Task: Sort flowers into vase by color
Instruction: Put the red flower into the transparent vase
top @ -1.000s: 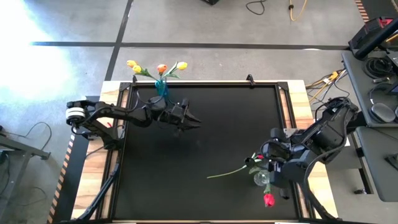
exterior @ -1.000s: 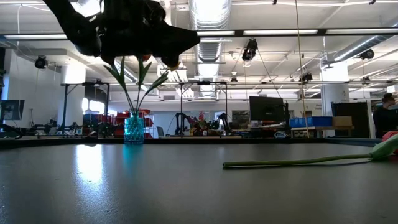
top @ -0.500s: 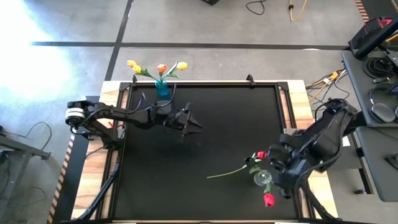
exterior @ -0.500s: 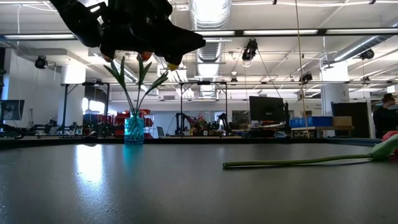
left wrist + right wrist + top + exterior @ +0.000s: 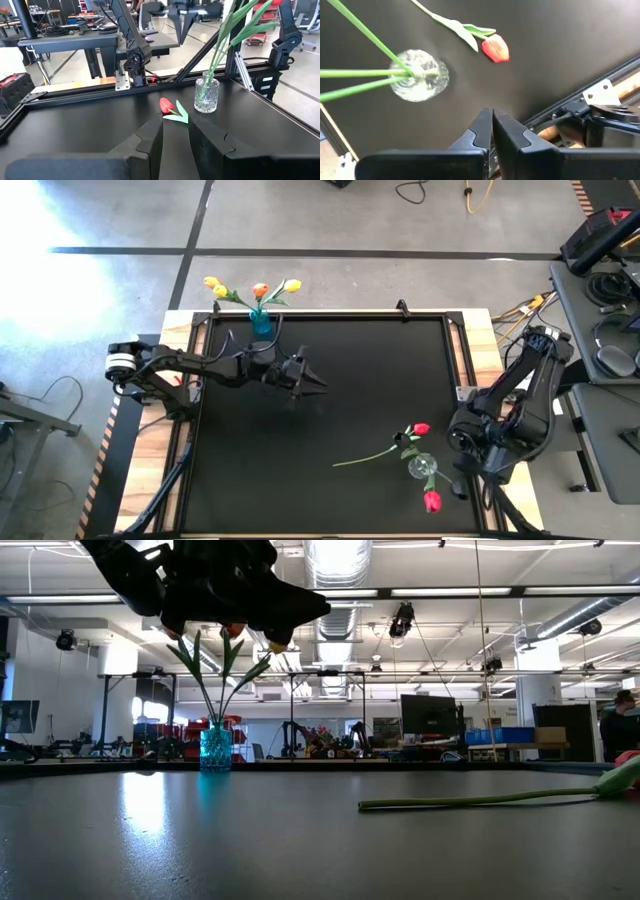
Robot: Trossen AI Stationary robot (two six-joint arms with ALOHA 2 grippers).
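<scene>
Since one red tulip (image 5: 421, 429) lies flat on the black desk (image 5: 340, 380) with its long stem running back toward the middle, you can judge that it is the next flower to sort: its head sits just beside the clear glass vase (image 5: 422, 467), which stands near the right front corner and already holds red-headed stems, one bloom (image 5: 431, 501) drooping out toward the front edge. That pairing fits the colour rule, red by red. Across the desk, at the far left edge, the blue vase (image 5: 260, 322) carries the yellow and orange tulips (image 5: 250, 290), so the warm mixed colours are kept well apart from the reds. Your right hand (image 5: 492, 131) hangs above the right rim of the desk, beside the clear vase and the loose tulip, with its fingers pressed together on nothing; from the wrist view both the flower and the vase lie ahead of it, untouched. You would need to spread those fingers before taking the stem. Your left hand (image 5: 312, 378) hovers over the left-centre of the desk, near the blue vase, pointing across toward the red tulip; its fingers (image 5: 150, 142) stand a little apart with only a narrow gap and hold nothing, which reads as waiting rather than working. The thin stem lying flat will likely be awkward to pinch.
</scene>
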